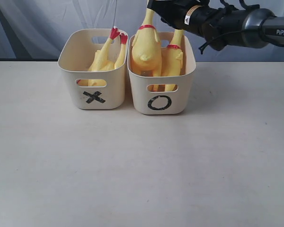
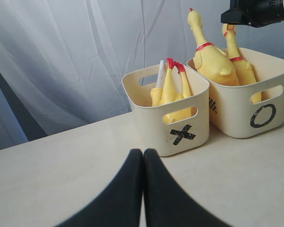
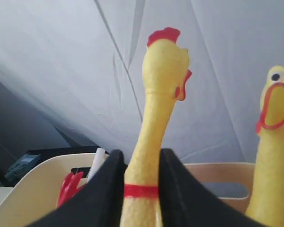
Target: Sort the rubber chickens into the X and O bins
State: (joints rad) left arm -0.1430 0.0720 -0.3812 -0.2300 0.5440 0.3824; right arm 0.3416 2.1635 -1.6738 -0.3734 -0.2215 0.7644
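Observation:
The X bin (image 1: 68,71) holds a rubber chicken (image 1: 104,59) head down, its red feet (image 1: 116,34) sticking up. Two rubber chickens stand upright in the O bin (image 1: 141,101). My right gripper (image 3: 141,153) is closing on the neck of the left one (image 3: 163,71), at its red band; the other (image 3: 274,118) stands free beside it. In the exterior view the right gripper (image 1: 154,7) covers the other chicken's head (image 1: 146,47). My left gripper (image 2: 143,152) is shut and empty, high over the table in front of the X bin (image 2: 151,127).
The two bins stand side by side, touching, at the back of the pale table (image 1: 142,170). A white rod (image 2: 160,73) stands in the X bin. A grey curtain (image 1: 38,23) hangs behind them.

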